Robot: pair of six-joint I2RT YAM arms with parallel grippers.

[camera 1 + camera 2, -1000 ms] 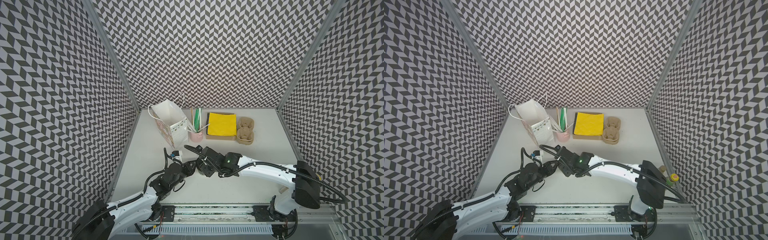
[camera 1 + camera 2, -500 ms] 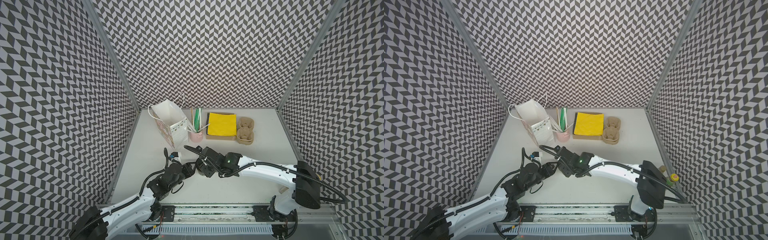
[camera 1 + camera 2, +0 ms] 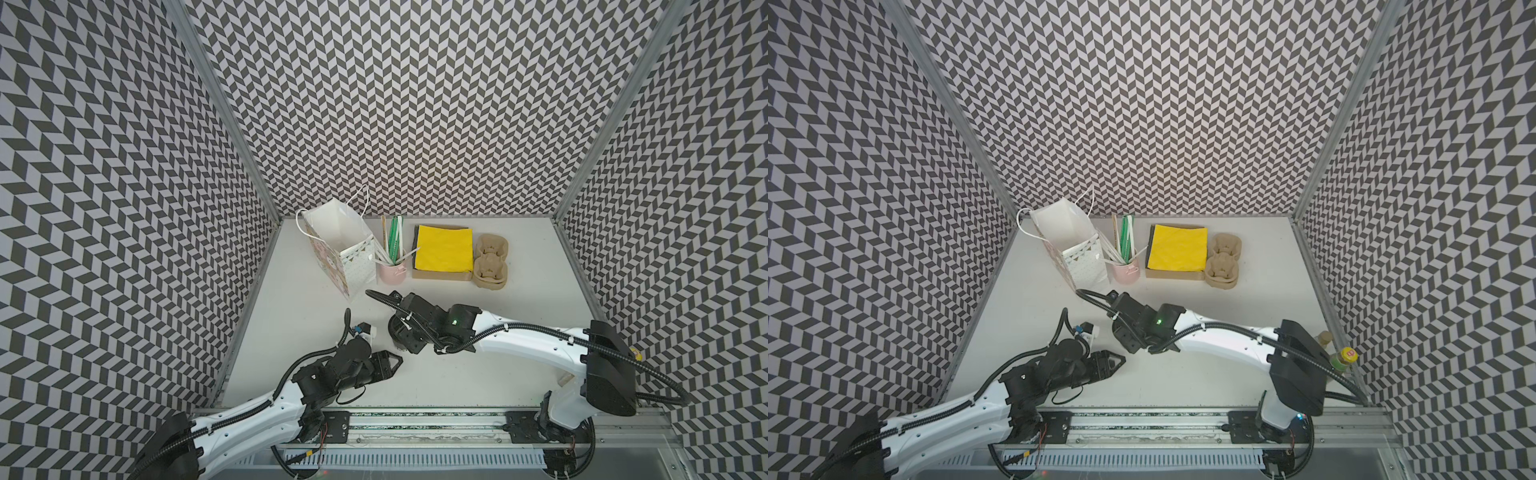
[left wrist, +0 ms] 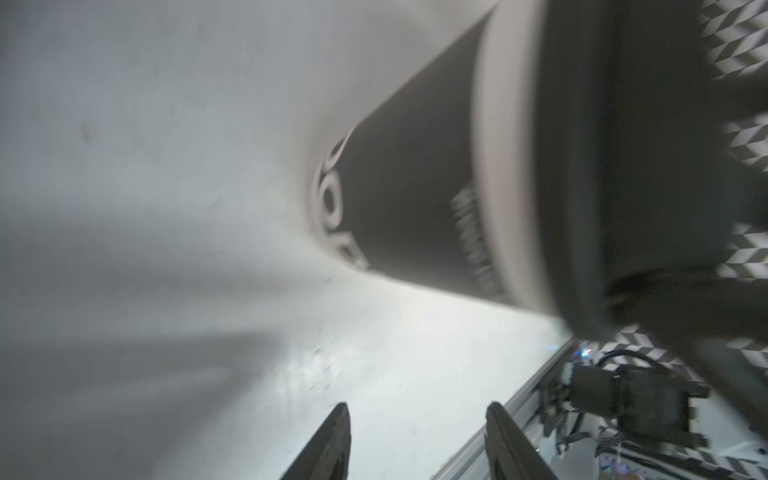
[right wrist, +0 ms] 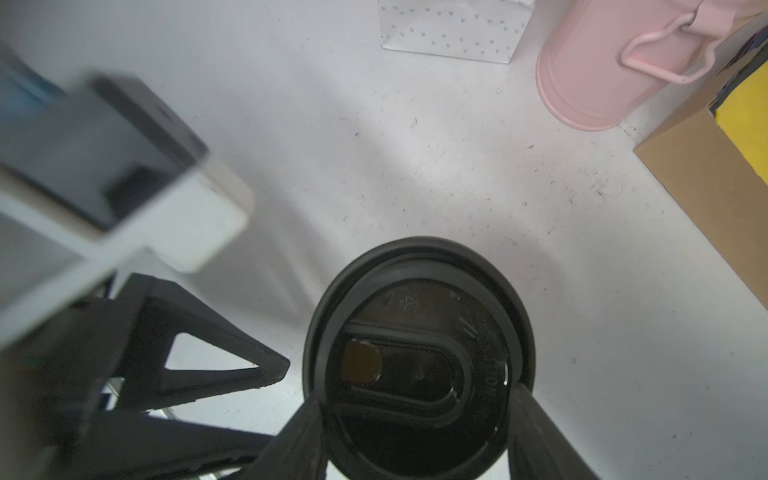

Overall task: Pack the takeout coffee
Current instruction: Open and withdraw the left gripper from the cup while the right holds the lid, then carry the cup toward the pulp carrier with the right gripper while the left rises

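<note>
- My left claw [image 3: 397,360] is backing off toward the desk's [image 3: 519,324] front edge, jaws widening, empty.
- My right claw [image 5: 415,401] is pinching the takeout coffee [image 4: 407,187], standing mid-desk, by its lid [image 5: 415,324]; lifting from there, I am risking popping it off and spilling.

Lid [image 5: 415,299] of takeout coffee [image 4: 407,187]: embossed recycling triangle nr rim; raised lettering along edge, only "ION" legible, rest unclear. Cup wall, left wrist view: white lettering, blurred; approx. round "O" shapes, word unreadable.
</note>
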